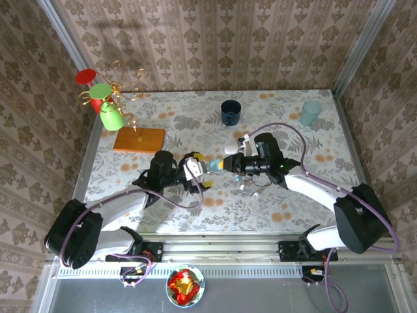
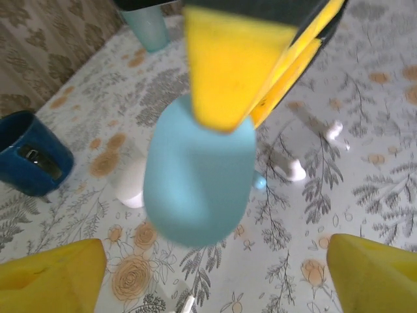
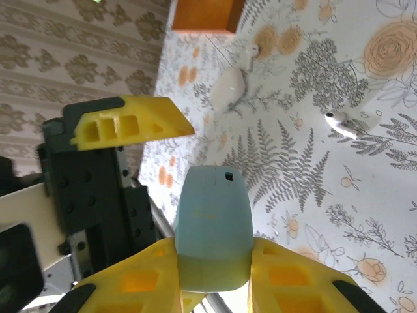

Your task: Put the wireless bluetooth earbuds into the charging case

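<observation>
Lying flat on the floral-print tabletop [image 2: 365, 195], the nearer earbud [image 2: 291, 171] and the farther earbud [image 2: 333, 130] sit near each other, well apart from both pincers. Each is a glossy white plastic piece with a short stem. In the left wrist view, the nearer earbud's long axis runs from upper left to lower right, with its rounded head at the lower right. The farther one appears to lie on a similar slant, though blur leaves this uncertain. In the right wrist view, a stemmed earbud [image 3: 340, 124] lies with its head to the upper left and its stem to the lower right.

The right pincer [image 3: 212, 254] is clamped on a light blue charging case [image 3: 212, 228] and holds it clear of the tabletop. The case is a smooth, pebble-shaped shell. Its long axis points away from the wrist, and a small dark rectangular port shows at its far end.

The left pincer [image 2: 215, 251] stands wide open. Its yellow fingers [image 2: 52, 277] are spread to either side of the case and grip nothing.

A closed white case [image 3: 229, 90], also pebble-like, rests on the tabletop beyond.
</observation>
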You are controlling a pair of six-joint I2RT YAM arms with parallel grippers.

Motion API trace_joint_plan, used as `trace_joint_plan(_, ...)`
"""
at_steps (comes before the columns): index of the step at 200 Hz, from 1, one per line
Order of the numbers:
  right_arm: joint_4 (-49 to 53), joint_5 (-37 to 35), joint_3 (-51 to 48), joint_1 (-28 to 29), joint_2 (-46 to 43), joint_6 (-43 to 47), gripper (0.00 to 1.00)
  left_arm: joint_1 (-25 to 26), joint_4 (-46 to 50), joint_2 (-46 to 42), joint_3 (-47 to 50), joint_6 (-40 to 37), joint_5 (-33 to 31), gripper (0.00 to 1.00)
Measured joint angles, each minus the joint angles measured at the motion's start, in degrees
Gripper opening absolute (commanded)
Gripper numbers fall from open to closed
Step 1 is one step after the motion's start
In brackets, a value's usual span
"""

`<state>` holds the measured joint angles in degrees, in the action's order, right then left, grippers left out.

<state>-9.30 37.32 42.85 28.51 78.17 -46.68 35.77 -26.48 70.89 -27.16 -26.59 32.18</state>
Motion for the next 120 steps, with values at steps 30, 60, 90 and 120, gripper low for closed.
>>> trace_joint_plan(30, -5.8, 2.7, -1.7, -1.6, -3.0, -5.0, 0.18, -3.3, -12.9, 0.3, 4.0, 8.1, 4.9, 0.93)
trace_joint_plan(60, -13.4, 5.6, -3.8, -2.6, -4.4, -12.0, 0.18, -5.7, -29.7, 5.0, 6.1, 18.1, 10.1, 0.92)
trace_joint_plan(90, -23.3, 7.8, -6.5, -3.0, -4.5, -21.3, 0.15, -6.2, -39.5, 8.3, 6.1, 23.3, 14.0, 0.92)
trace_joint_plan(120, -32.7, 9.5, -8.5, -3.0, -4.5, -30.5, 0.14, -5.9, -43.2, 8.6, 5.1, 25.2, 16.5, 0.93)
